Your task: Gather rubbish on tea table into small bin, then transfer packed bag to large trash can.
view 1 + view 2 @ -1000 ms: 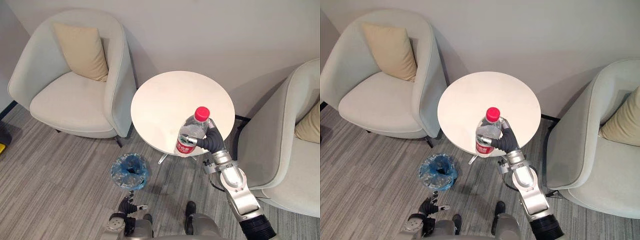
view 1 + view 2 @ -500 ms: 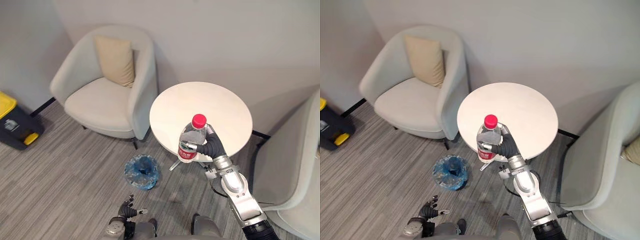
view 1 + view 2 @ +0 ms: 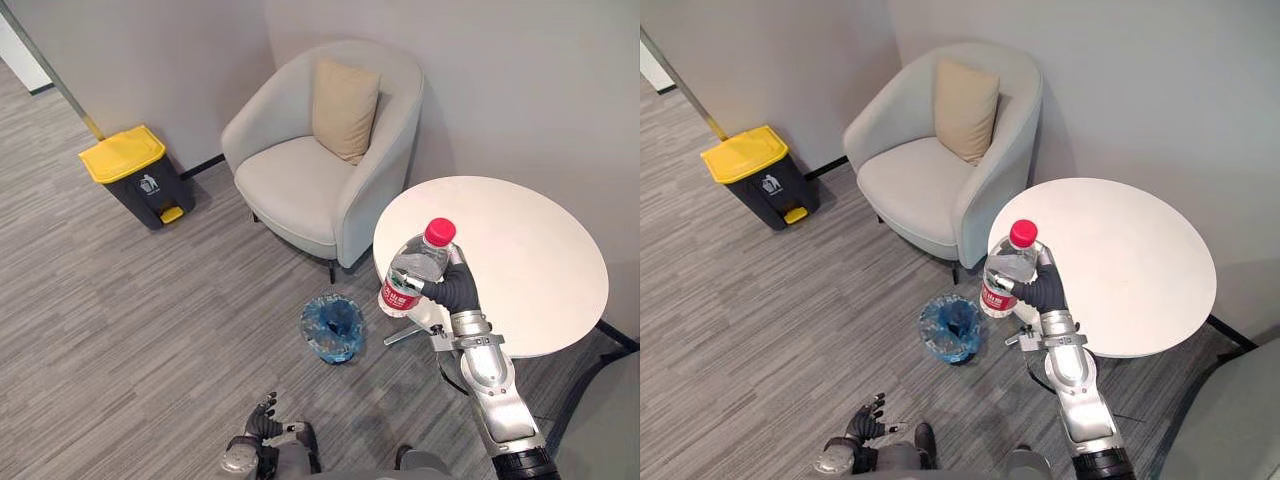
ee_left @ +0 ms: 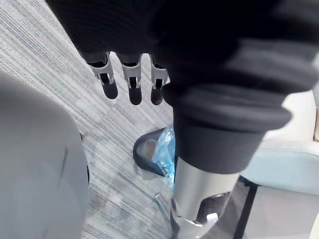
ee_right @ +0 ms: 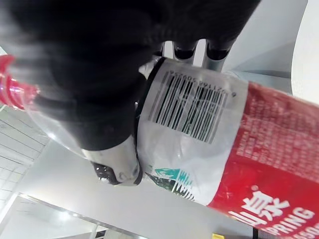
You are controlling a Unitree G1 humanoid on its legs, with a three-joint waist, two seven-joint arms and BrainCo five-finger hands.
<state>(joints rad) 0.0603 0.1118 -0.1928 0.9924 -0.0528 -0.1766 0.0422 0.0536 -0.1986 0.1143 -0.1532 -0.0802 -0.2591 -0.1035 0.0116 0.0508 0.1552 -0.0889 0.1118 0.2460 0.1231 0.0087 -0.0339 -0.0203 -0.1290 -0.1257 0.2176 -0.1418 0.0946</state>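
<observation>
My right hand (image 3: 452, 286) is shut on a clear plastic water bottle (image 3: 413, 268) with a red cap and red label, held upright above the near left edge of the round white tea table (image 3: 520, 260). In the right wrist view the bottle (image 5: 209, 134) lies across the fingers (image 5: 192, 50). The small bin (image 3: 332, 326), lined with a blue bag, stands on the floor left of the table's foot. The large trash can (image 3: 135, 175), dark with a yellow lid, stands by the wall at far left. My left hand (image 3: 262, 432) hangs low near the floor, fingers relaxed and holding nothing.
A light grey armchair (image 3: 325, 170) with a beige cushion (image 3: 345, 110) stands between the trash can and the table. The edge of a second armchair (image 3: 1230, 420) shows at lower right. Grey striped carpet (image 3: 120, 320) stretches to the left.
The camera has turned left, so the yellow-lidded trash can is now fully in view and the table sits further right. My right hand keeps the bottle upright in the same hold.
</observation>
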